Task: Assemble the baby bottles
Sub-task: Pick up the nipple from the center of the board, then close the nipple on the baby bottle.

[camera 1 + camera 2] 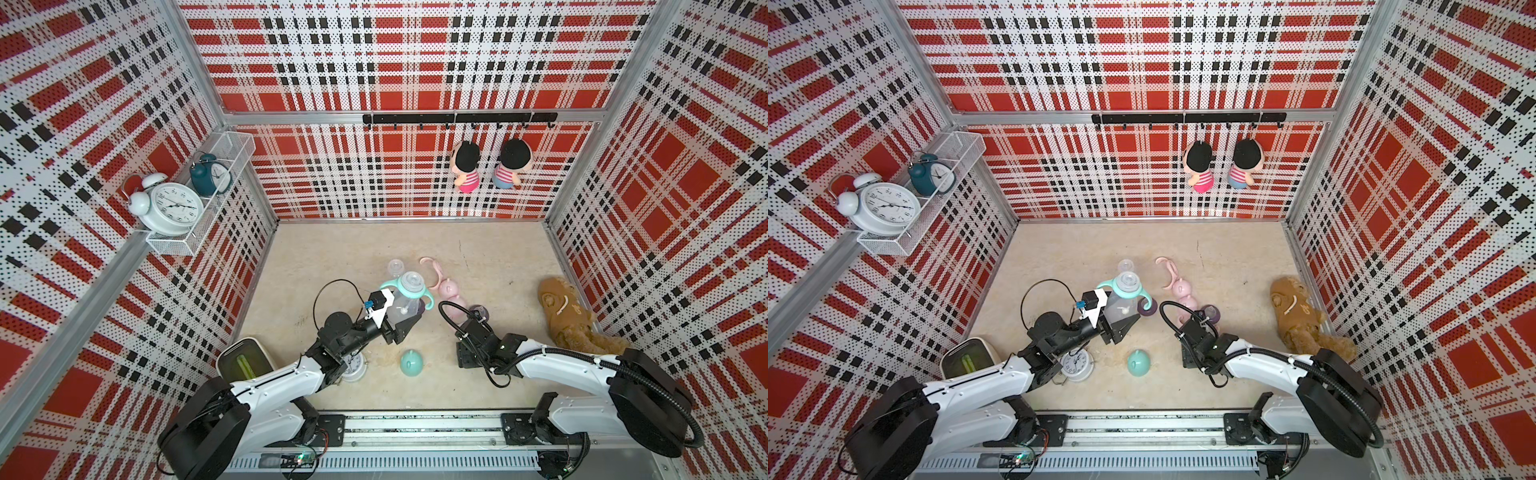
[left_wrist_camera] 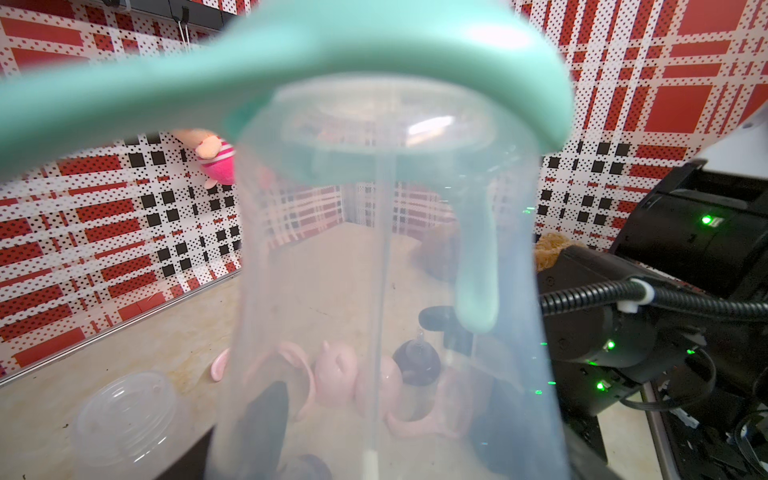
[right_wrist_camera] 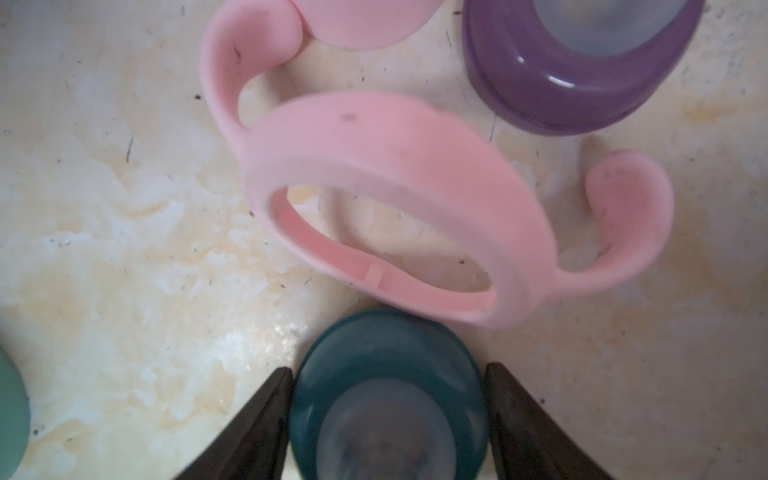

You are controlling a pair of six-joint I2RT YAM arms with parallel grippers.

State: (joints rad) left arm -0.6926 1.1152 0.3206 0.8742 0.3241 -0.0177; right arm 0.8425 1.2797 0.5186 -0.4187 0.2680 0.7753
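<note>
My left gripper (image 1: 405,321) is shut on a clear bottle (image 1: 402,306), held tilted above the floor. The bottle carries a teal two-handled ring (image 2: 374,45) and a nipple (image 1: 411,280). In the left wrist view the bottle (image 2: 374,270) fills the frame and the fingers (image 2: 266,419) show dimly through it. My right gripper (image 3: 388,415) points down at the floor, both fingers pressed against a dark teal nipple collar (image 3: 388,399). Just beyond it lie a pink two-handled ring (image 3: 395,199) and a purple collar (image 3: 582,62). A teal eared cap (image 1: 411,362) rests between the arms.
A bare clear bottle (image 1: 395,266), another pink handle ring (image 1: 432,270) and a pink cap (image 1: 451,291) lie behind the held bottle. A brown plush toy (image 1: 569,316) lies by the right wall. A small white clock (image 1: 1076,363) sits under my left arm, beside a lidded tub (image 1: 245,361).
</note>
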